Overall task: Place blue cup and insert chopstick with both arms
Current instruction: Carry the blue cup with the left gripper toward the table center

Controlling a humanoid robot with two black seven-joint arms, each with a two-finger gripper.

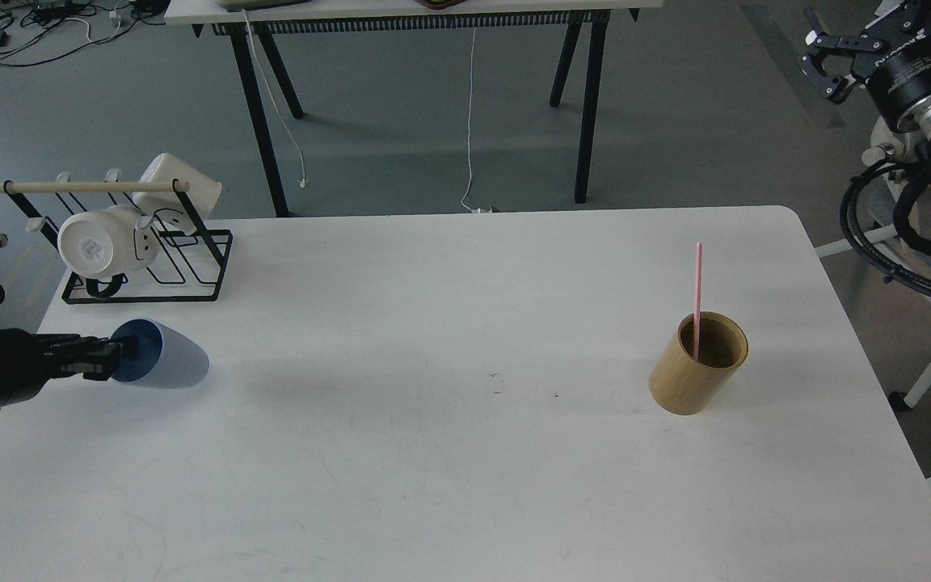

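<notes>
The pale-blue cup [165, 365] is at the table's left edge, held tilted with its mouth facing up and left. My left gripper [114, 356] comes in from the left and is shut on the cup's rim. The pink chopstick [697, 289] stands upright in the tan cylindrical holder [696, 373] at the right of the table. My right gripper [825, 55] is high at the far right, beyond the table's edge, open and empty, far from the chopstick.
A black wire rack [191, 257] with a pale wooden rod [90, 187] and two white mugs [102, 239] stands at the back left corner. A second table with black legs [259, 121] stands behind. Cables [886, 259] hang off the right arm.
</notes>
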